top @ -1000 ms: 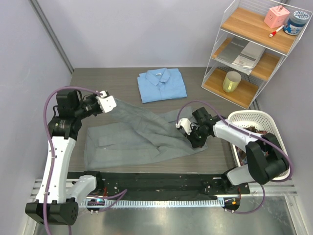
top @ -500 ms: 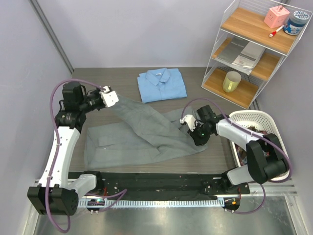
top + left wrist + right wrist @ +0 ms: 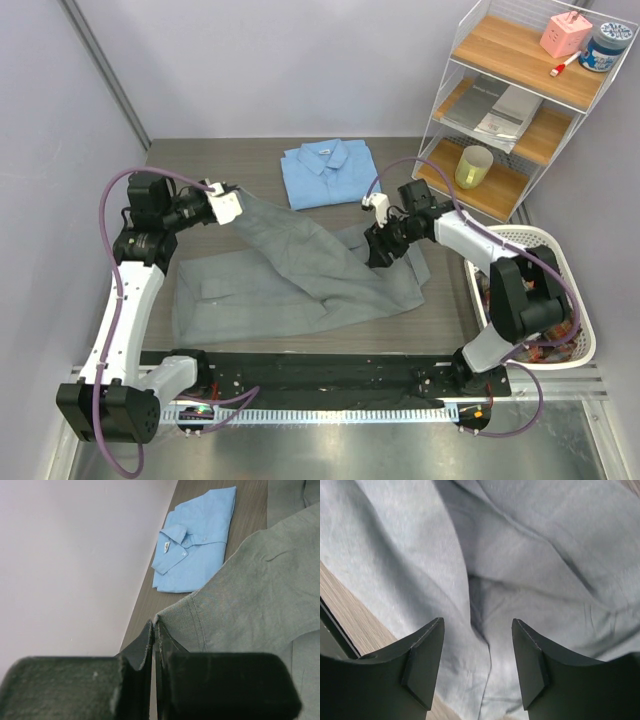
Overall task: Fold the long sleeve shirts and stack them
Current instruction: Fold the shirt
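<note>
Right jaws: no longer where they were a second ago, now a little farther back over the grey shirt [image 3: 300, 285]; spread wide with nothing between them, hanging just above rumpled grey cloth [image 3: 520, 555] in the right wrist view.
Left jaws: pressed together on the cuff [image 3: 175, 620] of one grey sleeve, holding it lifted at the far left.
Grey sleeve: stretched in a slant from the pinched cuff down to the body of the shirt, passing near the blue shirt [image 3: 330, 173] without touching it.
Grey shirt: spread across the near middle of the worktop [image 3: 200, 160]; fairly flat on its left half, bunched and creased on its right half under the right jaws; not folded.
Blue shirt: folded into a neat rectangle, collar up, at the far middle of the worktop; also clear in the left wrist view [image 3: 195, 550].
Done so far: judging by the layout, one of the two shirts is finished, so roughly half the task.
Step in hand: most likely holding the raised sleeve still while the right jaws move to take a new grip on the grey cloth, with the right side just let go.
Left to do: smooth the right half, fold both sleeves in, fold the body, set it on the blue shirt.
</note>
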Motion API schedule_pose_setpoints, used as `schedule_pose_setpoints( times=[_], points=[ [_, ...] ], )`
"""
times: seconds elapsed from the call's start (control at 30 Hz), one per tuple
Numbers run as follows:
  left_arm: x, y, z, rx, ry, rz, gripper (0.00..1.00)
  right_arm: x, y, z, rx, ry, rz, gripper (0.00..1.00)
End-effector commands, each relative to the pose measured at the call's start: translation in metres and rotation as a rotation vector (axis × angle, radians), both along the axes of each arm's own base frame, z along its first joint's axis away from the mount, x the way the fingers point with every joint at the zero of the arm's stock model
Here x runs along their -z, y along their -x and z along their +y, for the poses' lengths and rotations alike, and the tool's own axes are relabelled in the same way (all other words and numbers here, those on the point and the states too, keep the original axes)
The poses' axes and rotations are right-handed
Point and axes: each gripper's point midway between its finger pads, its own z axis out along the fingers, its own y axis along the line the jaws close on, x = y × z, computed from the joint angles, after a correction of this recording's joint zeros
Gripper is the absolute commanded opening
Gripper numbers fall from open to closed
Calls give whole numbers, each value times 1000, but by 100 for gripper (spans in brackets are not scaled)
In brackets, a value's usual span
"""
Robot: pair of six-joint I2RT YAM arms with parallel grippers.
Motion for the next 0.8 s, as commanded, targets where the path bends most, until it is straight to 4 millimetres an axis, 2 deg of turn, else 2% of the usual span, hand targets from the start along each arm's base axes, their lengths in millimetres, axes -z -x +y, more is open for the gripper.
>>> schedule_pose_setpoints(
  times=[0.0, 0.13, 0.3, 0.4, 0.47, 0.5, 0.57, 0.6, 0.63, 0.77],
  points=[
    [-19, -1, -2, 22, 3, -83, 0, -15, -17, 29, -43, -103, -5, 62],
    [-17, -1, 1, 9, -10, -90, 0, -7, -15, 43, -112, -94, -13, 62],
    [-15, -2, 1, 4, -8, -80, 0, 12, -24, 47, -127, -63, -3, 61],
    [-13, -3, 2, -1, -6, -73, 0, 9, -28, 48, -140, -62, -20, 56],
    [-11, -4, 3, -8, -9, -67, 0, 3, -30, 50, -151, -72, -33, 47],
    [-10, -5, 4, -14, -10, -63, 0, -1, -32, 50, -150, -72, -35, 30],
    [-9, -5, 5, -23, -7, -56, 0, -9, -33, 50, -151, -66, -53, 15],
    [-7, -6, 5, -23, -7, -48, 0, -13, -34, 47, -145, -62, -57, 4],
    [-5, -6, 5, -23, -10, -45, 0, -16, -36, 44, -134, -56, -67, 1],
    [3, -8, 6, -26, -19, -29, 0, -31, -40, 31, -101, -38, -118, 1]
  ],
)
